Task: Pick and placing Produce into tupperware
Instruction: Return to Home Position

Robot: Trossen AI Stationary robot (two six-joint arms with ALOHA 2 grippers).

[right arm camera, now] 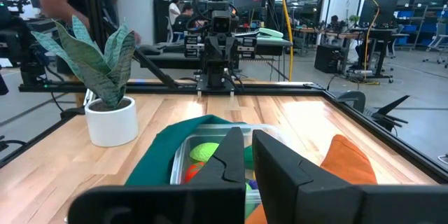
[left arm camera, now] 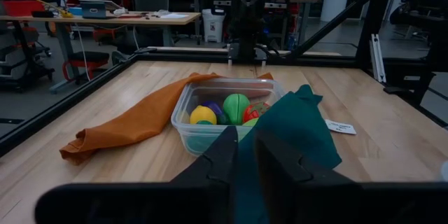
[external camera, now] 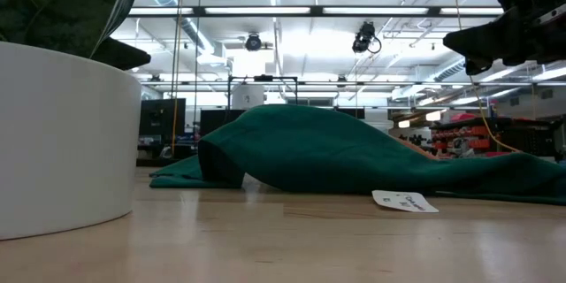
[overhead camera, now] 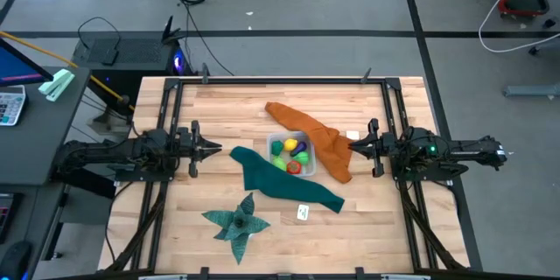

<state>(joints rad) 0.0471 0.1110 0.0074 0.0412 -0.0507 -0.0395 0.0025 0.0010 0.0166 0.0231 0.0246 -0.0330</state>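
The clear, shallow plastic tupperware box (overhead camera: 270,140), holding yellow, green, red and purple toy produce (overhead camera: 290,145), lay between the closed, empty right gripper (overhead camera: 353,146), slightly the nearer, and the part-open, empty left gripper (overhead camera: 217,149), both pointing at it.

Faint, seemingly unreadable print on white card (external camera: 404,201)

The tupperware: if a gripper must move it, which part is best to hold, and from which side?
Probably the bare rim of the tupperware at its corner facing the left gripper, coming from above with one finger inside the thin upright wall. The orange cloth and teal cloth crowd the other sides.
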